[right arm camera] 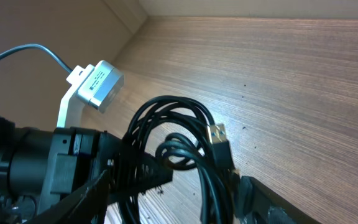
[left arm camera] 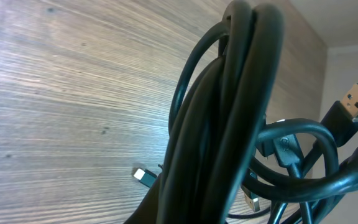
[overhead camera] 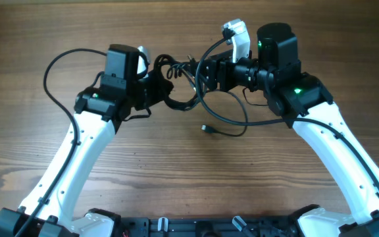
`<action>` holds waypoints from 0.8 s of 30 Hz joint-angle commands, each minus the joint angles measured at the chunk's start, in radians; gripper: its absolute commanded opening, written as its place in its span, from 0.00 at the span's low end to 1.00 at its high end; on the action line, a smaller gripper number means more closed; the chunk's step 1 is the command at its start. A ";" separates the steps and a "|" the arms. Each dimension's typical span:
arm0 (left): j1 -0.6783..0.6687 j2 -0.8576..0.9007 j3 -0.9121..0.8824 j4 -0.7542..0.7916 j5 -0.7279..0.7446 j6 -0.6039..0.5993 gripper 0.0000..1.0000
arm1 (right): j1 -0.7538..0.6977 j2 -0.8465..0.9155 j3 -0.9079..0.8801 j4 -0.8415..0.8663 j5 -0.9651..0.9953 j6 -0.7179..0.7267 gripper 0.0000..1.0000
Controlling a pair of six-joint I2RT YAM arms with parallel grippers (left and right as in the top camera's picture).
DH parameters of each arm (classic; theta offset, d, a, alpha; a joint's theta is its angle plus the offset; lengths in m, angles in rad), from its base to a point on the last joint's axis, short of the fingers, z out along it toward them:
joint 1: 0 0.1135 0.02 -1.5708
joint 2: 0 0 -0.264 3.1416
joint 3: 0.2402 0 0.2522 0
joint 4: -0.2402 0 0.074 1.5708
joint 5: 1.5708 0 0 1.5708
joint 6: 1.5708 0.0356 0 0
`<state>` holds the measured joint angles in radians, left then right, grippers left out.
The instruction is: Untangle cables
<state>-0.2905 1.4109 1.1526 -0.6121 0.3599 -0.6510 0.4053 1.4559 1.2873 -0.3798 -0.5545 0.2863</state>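
Both arms met over the tangled bundle of thin black cables [overhead camera: 184, 82], held up between them above the brown wooden table [overhead camera: 176, 171].

I had the left gripper [overhead camera: 158, 85] clamped on the coil; the right gripper [overhead camera: 202, 74] sat against the bundle, its jaws part open. One strand with a small plug end [overhead camera: 205, 128] trailed onto the table. Cords looked light, soft, springy and slick-jacketed, so I judged gripping a single strand near a plug better than the mass.

Robot test bench, wood-grain table [overhead camera: 176, 171], two white arms, plain beige wall [right arm camera: 55, 31]
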 commanded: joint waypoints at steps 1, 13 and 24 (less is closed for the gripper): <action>-0.022 -0.010 -0.004 0.021 -0.025 -0.016 0.04 | 0.002 0.013 0.014 0.009 -0.017 0.004 0.68; -0.022 -0.007 -0.004 0.022 -0.105 0.017 0.04 | 0.061 0.014 0.014 0.036 0.075 0.104 0.60; -0.022 -0.007 -0.004 0.026 -0.107 -0.153 0.04 | 0.151 0.155 0.014 0.097 0.192 0.506 0.64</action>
<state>-0.3096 1.4109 1.1526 -0.5922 0.2554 -0.7357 0.5541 1.5776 1.2873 -0.3065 -0.3882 0.7029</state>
